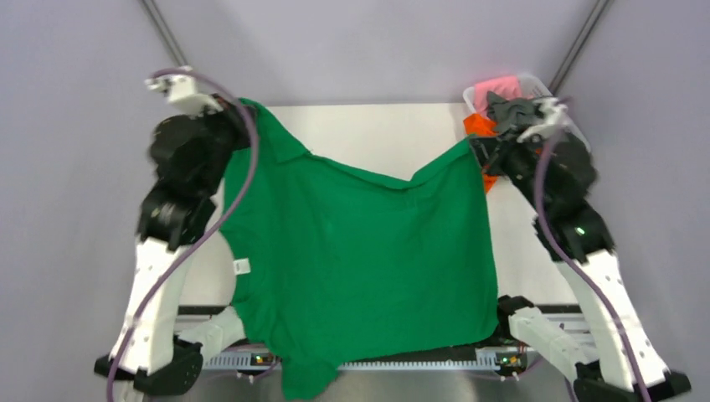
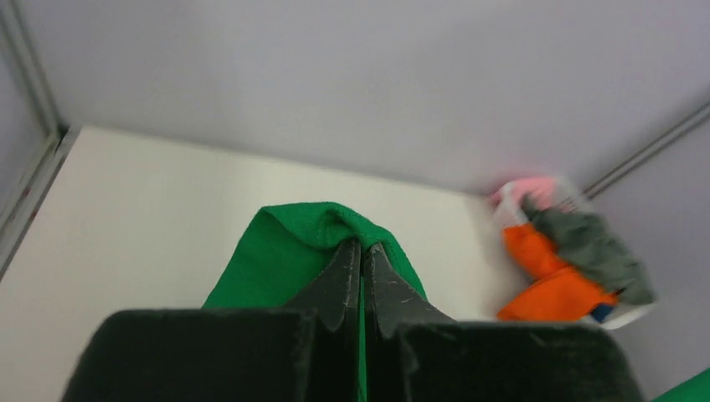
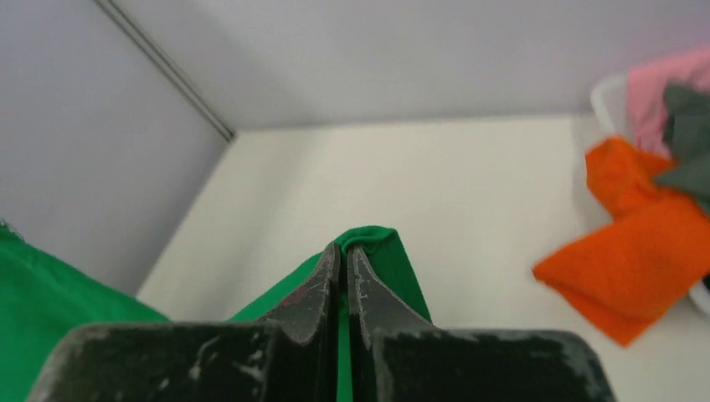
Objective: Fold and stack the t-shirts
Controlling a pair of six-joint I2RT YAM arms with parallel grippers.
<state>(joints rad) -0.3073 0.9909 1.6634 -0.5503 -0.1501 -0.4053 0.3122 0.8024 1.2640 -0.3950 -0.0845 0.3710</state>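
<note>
**Green t-shirt** [image 1: 360,251]: bright, plain, soft cloth. It is spread wide above the centre of the bench [image 1: 377,130]. The top edge sags between two raised corners, and the lower part trails past the near edge at 6 o'clock. A small white label [image 1: 241,266] sits on its 9 o'clock edge.

**Left fingers** [image 2: 343,276]: pressed together on a fold of the shirt's 10 o'clock corner.

**Right fingers** [image 3: 320,289]: pressed together on a fold of the 2 o'clock corner.

**White basket** [image 1: 540,82]: at 1 o'clock. It holds a pink t-shirt [image 1: 496,86], a dark grey t-shirt [image 1: 511,109] and an orange t-shirt [image 1: 479,126], which spills over the rim. A bit of blue t-shirt [image 2: 601,312] shows beneath the orange.
</note>
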